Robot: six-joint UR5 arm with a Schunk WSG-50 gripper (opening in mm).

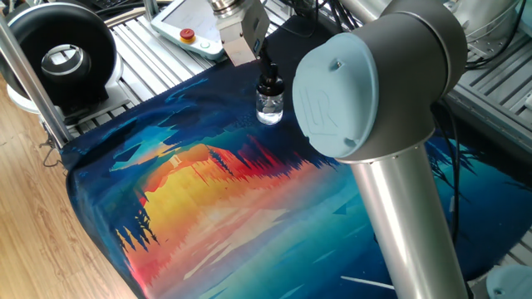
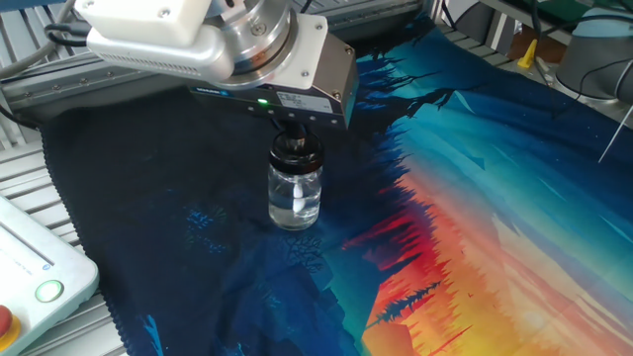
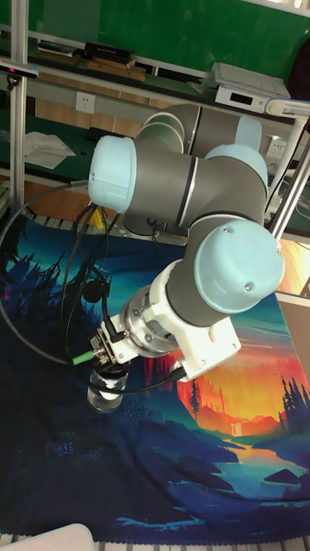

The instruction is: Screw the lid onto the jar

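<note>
The jar (image 2: 294, 198) is a small clear glass bottle standing upright on the dark blue end of the printed cloth (image 2: 475, 198). The black lid (image 2: 296, 150) sits on its neck. My gripper (image 2: 296, 141) comes straight down onto the lid, with its dark fingers closed around the cap under the wrist body. One fixed view shows the jar (image 1: 268, 106) and lid (image 1: 268, 84) just below the gripper (image 1: 267, 73). In the tall fixed view the jar (image 3: 105, 396) shows under the gripper (image 3: 110, 375), which hides the lid.
A white teach pendant (image 1: 189, 35) with a red button lies behind the jar on the slatted metal table. A large black ring-shaped device (image 1: 62, 58) stands at the far left. My arm's big elbow joint (image 1: 366, 83) blocks the right of that view. The pendant (image 2: 30, 277) is near the cloth's edge.
</note>
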